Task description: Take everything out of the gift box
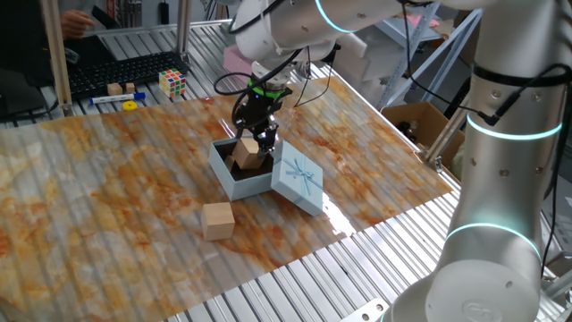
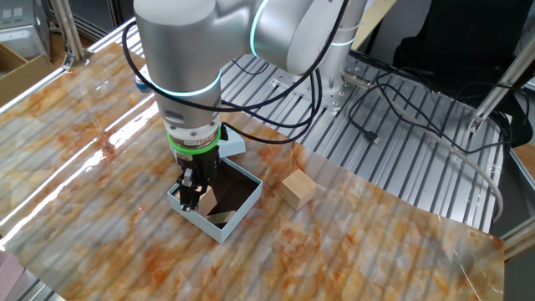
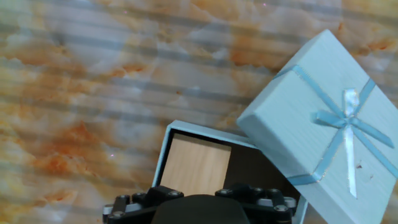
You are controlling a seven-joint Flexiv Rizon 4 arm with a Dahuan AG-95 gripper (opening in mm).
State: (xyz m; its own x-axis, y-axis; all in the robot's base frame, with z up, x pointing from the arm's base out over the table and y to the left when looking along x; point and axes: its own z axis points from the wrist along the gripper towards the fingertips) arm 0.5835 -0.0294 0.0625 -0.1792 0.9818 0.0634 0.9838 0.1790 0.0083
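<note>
Lowered into the gift box (image 1: pixel 234 179), the tool (image 1: pixel 254 152) straddles a wooden block (image 1: pixel 248 154), jaws wide; it should close squarely before lifting clear.

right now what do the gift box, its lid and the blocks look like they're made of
Gift box: likely cardboard, matte pale-blue outside, dark inside, thin straight walls. Lid: same finely textured blue card with a ribbon bow, printed or stuck on, cannot tell. Block on the table and block in the box: apparently unfinished light wood, faint grain.
</note>
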